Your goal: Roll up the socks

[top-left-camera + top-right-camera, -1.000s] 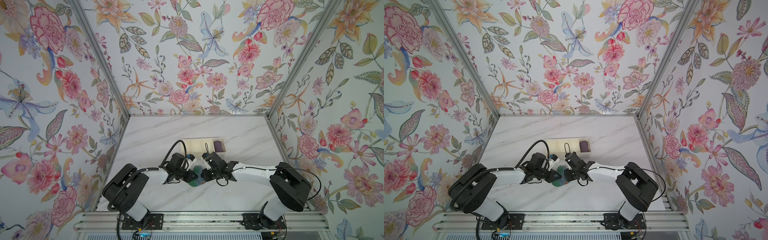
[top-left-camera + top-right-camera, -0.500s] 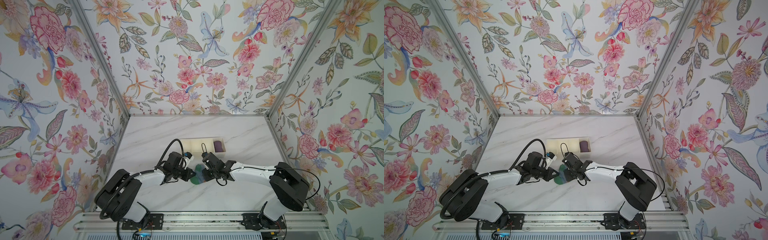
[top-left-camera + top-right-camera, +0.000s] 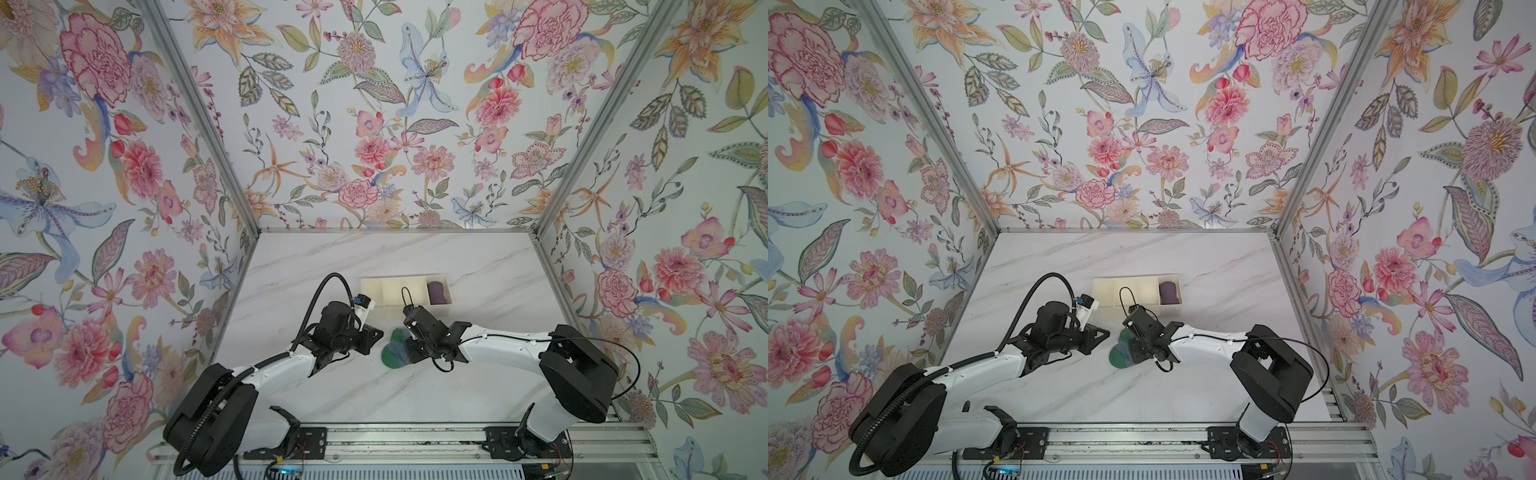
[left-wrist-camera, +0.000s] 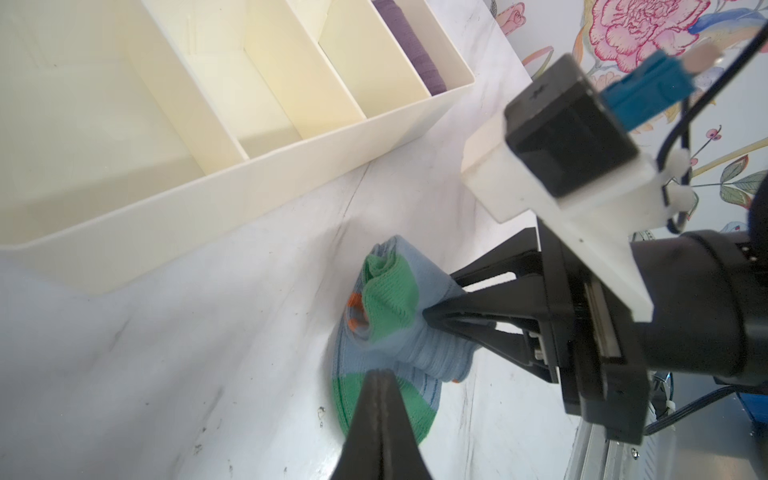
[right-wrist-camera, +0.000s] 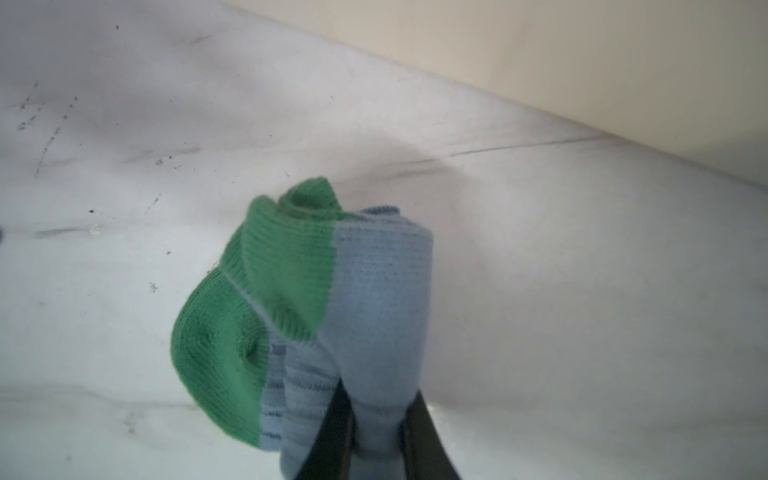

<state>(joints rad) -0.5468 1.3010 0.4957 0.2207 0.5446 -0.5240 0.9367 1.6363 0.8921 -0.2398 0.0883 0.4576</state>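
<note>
The socks point(image 3: 395, 354) are lying on the desk point(image 3: 478, 257), partly rolled, at about 4 o'clock from the left gripper point(image 3: 376, 335) in both top views. That gripper is staying clenched on nothing, its tip just beside the fabric. The right gripper point(image 3: 412, 353) is reaching in from the 3 o'clock side and is grasping the blue-grey rolled part, its body covering much of the bundle from above.

The left wrist view is showing what the top views are hiding: the right gripper point(image 4: 440, 295) is pinching the ribbed roll of the socks point(image 4: 390, 299), an orange edge is peeking out at the roll's core, and a flat green toe is spreading on the desk under the shut left gripper point(image 4: 380, 386). The right wrist view is showing the socks point(image 5: 332, 299) between the black fingers point(image 5: 336, 424), green end curling outward.

At 12 o'clock from the socks, a cream divided tray point(image 3: 374, 286) is sitting on the desk. A dark purple rolled bundle point(image 3: 438, 292) is filling the compartment at its 3 o'clock end.
</note>
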